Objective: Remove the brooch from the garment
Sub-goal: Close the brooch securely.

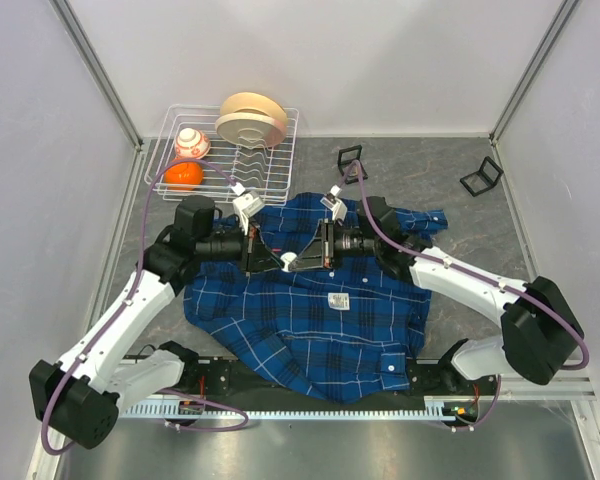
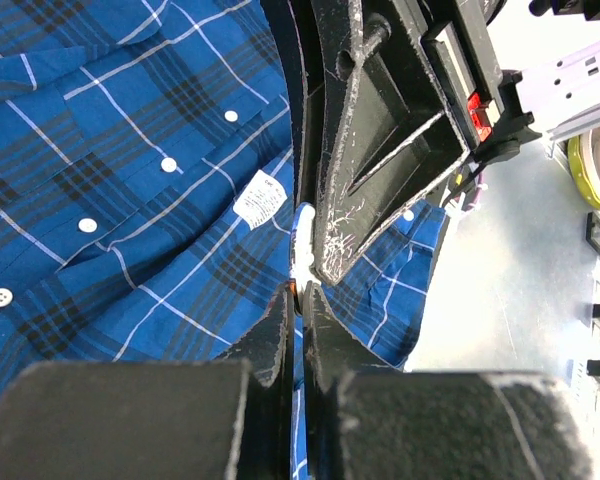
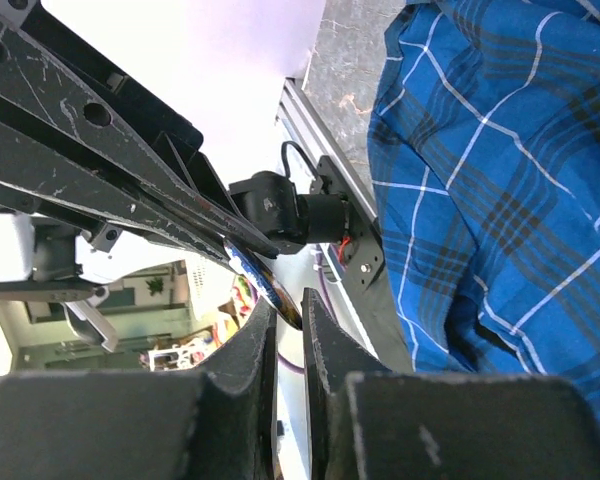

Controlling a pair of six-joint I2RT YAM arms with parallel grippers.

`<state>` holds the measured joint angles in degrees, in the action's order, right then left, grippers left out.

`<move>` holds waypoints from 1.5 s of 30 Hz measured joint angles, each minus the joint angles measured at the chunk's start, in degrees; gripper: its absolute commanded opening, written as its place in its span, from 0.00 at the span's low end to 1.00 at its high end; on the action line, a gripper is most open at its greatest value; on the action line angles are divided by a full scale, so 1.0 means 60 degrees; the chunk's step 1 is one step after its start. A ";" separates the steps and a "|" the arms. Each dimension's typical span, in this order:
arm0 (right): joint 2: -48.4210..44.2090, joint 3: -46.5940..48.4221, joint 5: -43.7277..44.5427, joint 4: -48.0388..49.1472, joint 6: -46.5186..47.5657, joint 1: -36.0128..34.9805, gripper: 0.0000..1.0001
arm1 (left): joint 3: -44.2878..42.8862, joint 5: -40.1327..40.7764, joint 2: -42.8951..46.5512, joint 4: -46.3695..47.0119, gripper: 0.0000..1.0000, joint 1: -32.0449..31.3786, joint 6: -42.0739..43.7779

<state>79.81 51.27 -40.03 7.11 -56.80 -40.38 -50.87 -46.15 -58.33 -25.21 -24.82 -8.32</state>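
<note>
Grey mottled table inside a white-walled enclosure. Upper left of the top view: wire dish rack holding tan plates, a white-and-orange ball and an orange. Upper right: two small black stands, well apart. Centre: dark-blue plaid shirt, spread flat and rumpled, white buttons showing. Over its upper middle the two tools met tip to tip. Left gripper had its fingers nearly closed, a narrow gap between them. Right gripper was closed narrowly on the edge of the brooch, a small white-and-blue disc just above the cloth. Whether its pin was clear of the fabric could not be told.
</note>
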 measured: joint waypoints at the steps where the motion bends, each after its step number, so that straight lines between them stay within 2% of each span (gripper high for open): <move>1: -0.0036 -0.0127 0.0036 0.0208 -0.0208 -0.0007 0.03 | 0.0073 0.0018 0.0080 0.0091 0.02 -0.0007 -0.0055; 5: -0.0040 -0.0259 0.0066 0.0546 -0.0710 -0.0011 0.03 | 0.0226 0.0135 0.0251 0.0364 0.02 -0.0018 -0.0211; 12: -0.0073 -0.0546 0.0215 0.1180 -0.1071 0.0007 0.12 | 0.0240 0.0280 0.0273 0.0532 0.02 -0.0022 -0.0339; 18: -0.0335 -0.0852 0.0463 0.1453 -0.1333 0.0000 0.16 | 0.0382 0.0280 0.0339 0.0820 0.02 -0.0087 -0.0474; 25: -0.0430 -0.1086 0.0594 0.1883 -0.1858 -0.0007 0.16 | 0.0550 0.0288 0.0590 0.1086 0.02 -0.0113 -0.0616; 31: -0.0514 -0.1359 0.0743 0.2310 -0.2284 -0.0040 0.30 | 0.0659 0.0291 0.0703 0.1235 0.02 -0.0138 -0.0685; 32: -0.0521 -0.1362 0.0772 0.2310 -0.2299 -0.0044 0.40 | 0.0681 0.0291 0.0729 0.1260 0.02 -0.0149 -0.0707; 34: -0.0528 -0.1362 0.0885 0.2295 -0.2302 -0.0047 0.50 | 0.0692 0.0299 0.0754 0.1290 0.02 -0.0197 -0.0747; 35: -0.0550 -0.1362 0.0922 0.2222 -0.2218 -0.0040 0.59 | 0.0696 0.0379 0.0769 0.1290 0.02 -0.0240 -0.0780; 37: -0.0718 -0.1362 0.1049 0.1825 -0.1887 -0.0036 0.65 | 0.0732 0.0539 0.0790 0.1286 0.02 -0.0321 -0.0892; 41: -0.1548 -0.1304 0.1625 0.0430 -0.0710 0.0095 0.68 | 0.0801 0.1002 0.0860 0.1191 0.02 -0.0525 -0.0929; 45: -0.2080 -0.0419 0.2616 -0.1698 0.0168 0.0226 0.66 | 0.1260 0.2229 0.1308 0.1585 0.02 -0.0776 0.0044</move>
<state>67.33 48.75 -24.34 -3.07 -55.79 -39.03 -43.31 -32.77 -50.48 -15.70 -29.47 -8.05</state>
